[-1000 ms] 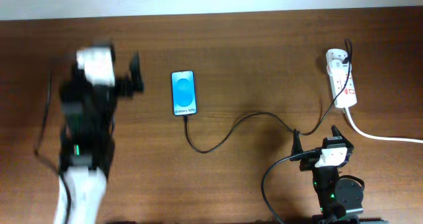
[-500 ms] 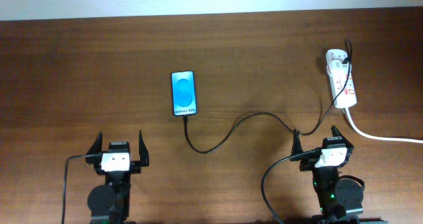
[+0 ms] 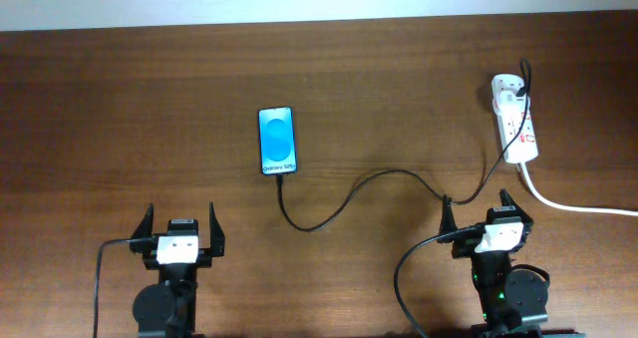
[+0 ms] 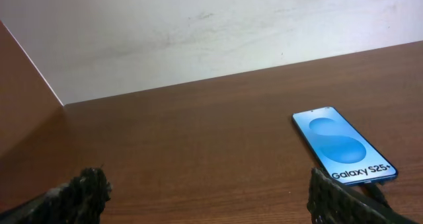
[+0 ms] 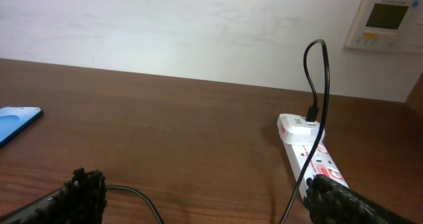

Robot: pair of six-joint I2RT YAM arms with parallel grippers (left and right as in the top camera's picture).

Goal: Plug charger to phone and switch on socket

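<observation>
The phone (image 3: 277, 139) lies screen up with a bright blue screen, left of the table's middle. It also shows in the left wrist view (image 4: 344, 145) and at the left edge of the right wrist view (image 5: 16, 121). The charger's thin black cable (image 3: 344, 200) runs from the phone's near end, where its tip touches, across the table to the white socket (image 3: 515, 119) at the far right. The cable (image 5: 316, 85) loops up from the socket (image 5: 310, 156). My left gripper (image 3: 180, 223) (image 4: 211, 201) and right gripper (image 3: 478, 210) (image 5: 211, 197) are open, empty, near the front edge.
The socket's thick white cord (image 3: 573, 205) runs off to the right. The arms' thicker black cables (image 3: 402, 278) curl beside each base. A white wall borders the table's far edge, with a small wall panel (image 5: 385, 22) on it.
My left arm has swung back from beside the phone to the front edge and settled there, open. The right arm, phone, cable and socket have not moved.
</observation>
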